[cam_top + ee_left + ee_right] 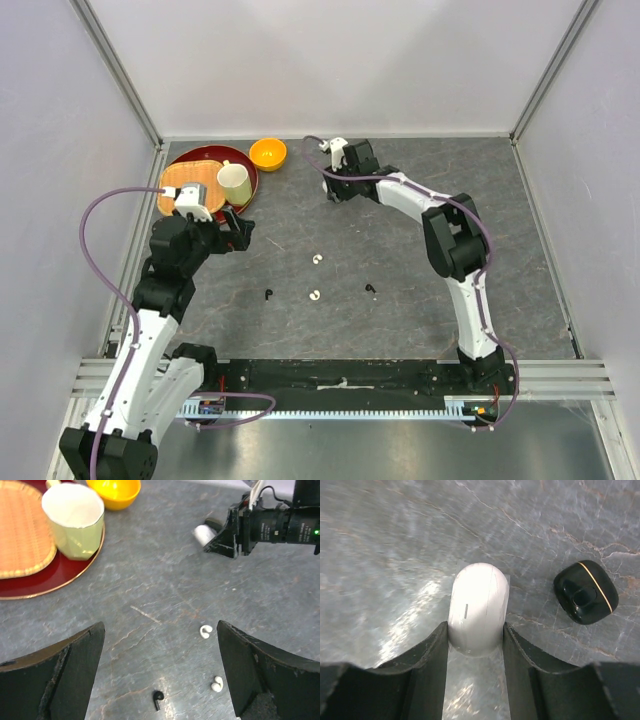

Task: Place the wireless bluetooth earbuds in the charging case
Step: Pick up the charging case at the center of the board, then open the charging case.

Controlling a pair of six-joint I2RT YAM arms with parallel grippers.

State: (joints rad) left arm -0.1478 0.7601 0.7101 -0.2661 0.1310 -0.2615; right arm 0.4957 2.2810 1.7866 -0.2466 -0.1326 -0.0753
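Nearest you, two black stemmed earbuds [268,294] and two white earbuds [314,295] lie loose on the grey stone-patterned tabletop [400,320]. Your left gripper [160,626] hangs above them, fingers spread wide and holding nothing. Farther back, your right gripper [476,627] is clamped on the white pebble-shaped charging case [479,605]. A glossy black case with a gold seam [585,598] sits just beside it.

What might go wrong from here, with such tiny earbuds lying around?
The white case is smooth and rounded, pinched between the right fingers; it may slip or twist out. The black case lies close beside it and might get knocked. The white earbuds and the black earbud below the open left fingers are tiny and loose; a clumsy pinch might flick one away.
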